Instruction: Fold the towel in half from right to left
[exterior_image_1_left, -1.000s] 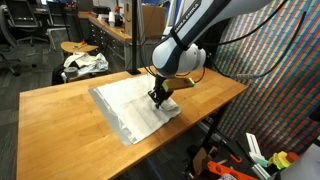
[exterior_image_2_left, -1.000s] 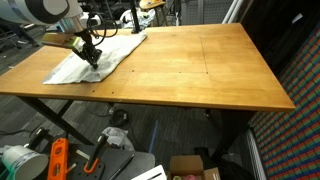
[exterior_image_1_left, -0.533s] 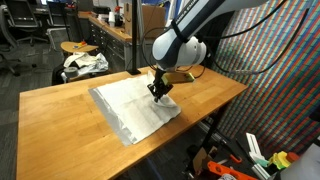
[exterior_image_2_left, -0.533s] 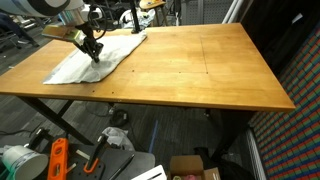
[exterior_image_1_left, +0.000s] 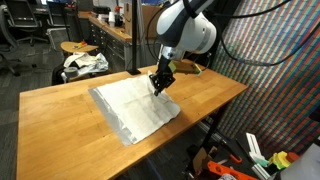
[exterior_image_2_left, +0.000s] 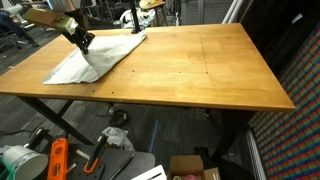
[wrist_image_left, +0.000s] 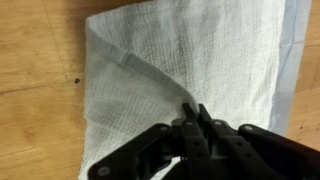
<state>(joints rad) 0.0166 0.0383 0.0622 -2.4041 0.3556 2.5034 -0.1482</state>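
Note:
A white towel (exterior_image_1_left: 132, 106) lies spread on the wooden table (exterior_image_1_left: 60, 120), near one end of it in an exterior view (exterior_image_2_left: 92, 62). My gripper (exterior_image_1_left: 160, 82) is shut on the towel's edge and holds it lifted above the table, also seen in an exterior view (exterior_image_2_left: 84, 42). In the wrist view the black fingers (wrist_image_left: 195, 112) pinch a raised fold of the towel (wrist_image_left: 200, 50), and a ridge of cloth runs up from the pinched spot to the corner. The rest of the towel lies flat.
A stool with a crumpled cloth pile (exterior_image_1_left: 82, 62) stands behind the table. Workbenches and chairs fill the back. A coloured patterned wall (exterior_image_1_left: 275, 80) is beside the table. Tools (exterior_image_2_left: 57, 158) lie on a dark grey tabletop beside the table, and a cardboard box (exterior_image_2_left: 195, 168) lies on the floor below.
My gripper has risen from the towel surface with the pinched edge in it, and the arm has lifted away from the table. The towel's edge now peels upward.

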